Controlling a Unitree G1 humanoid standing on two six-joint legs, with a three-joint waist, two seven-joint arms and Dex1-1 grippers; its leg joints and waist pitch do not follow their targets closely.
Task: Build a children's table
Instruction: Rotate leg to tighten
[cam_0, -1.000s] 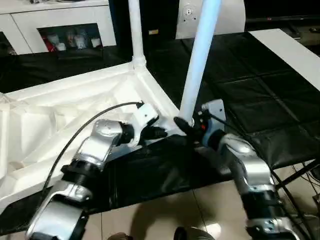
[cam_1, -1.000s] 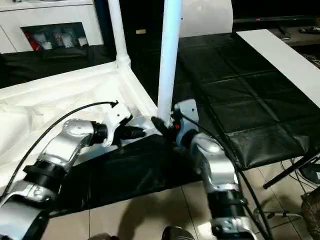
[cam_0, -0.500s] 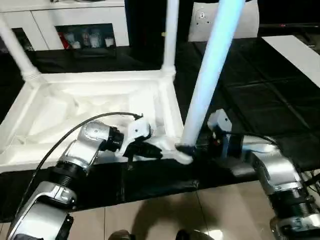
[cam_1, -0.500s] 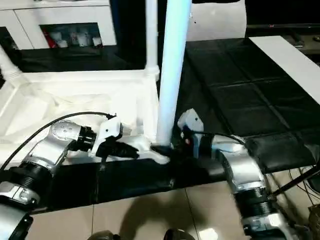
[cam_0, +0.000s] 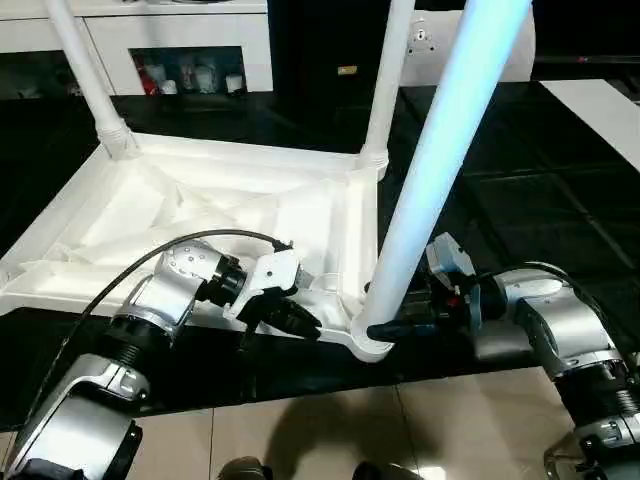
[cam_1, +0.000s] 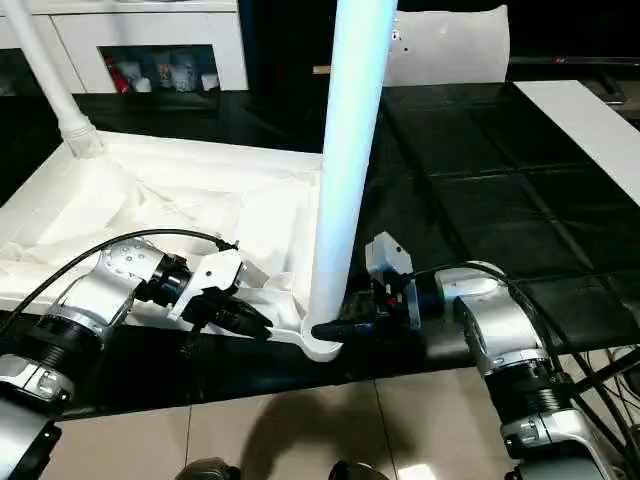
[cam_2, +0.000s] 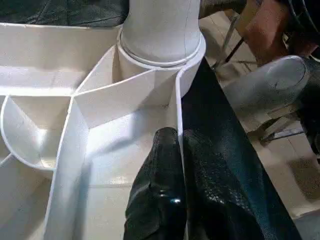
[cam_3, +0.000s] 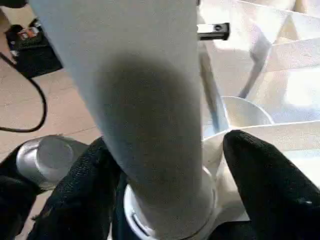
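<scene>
— Black padded sheeting (cam_0: 520, 200) covered the worktop, and the white plastic children's table (cam_0: 200, 215) lay on it upside down, ribbed underside up. Where were the grippers?

— The left gripper (cam_0: 300, 320) was pinched shut on the table's near rim wall. The right gripper (cam_1: 330, 328) straddled the base of the long round tapered white leg (cam_1: 345, 180) at the near corner socket (cam_0: 368, 345), fingers (cam_3: 260, 175) either side.

— Good technique?

— Probably hold the rim down firmly and keep the leg upright while seating it.
</scene>
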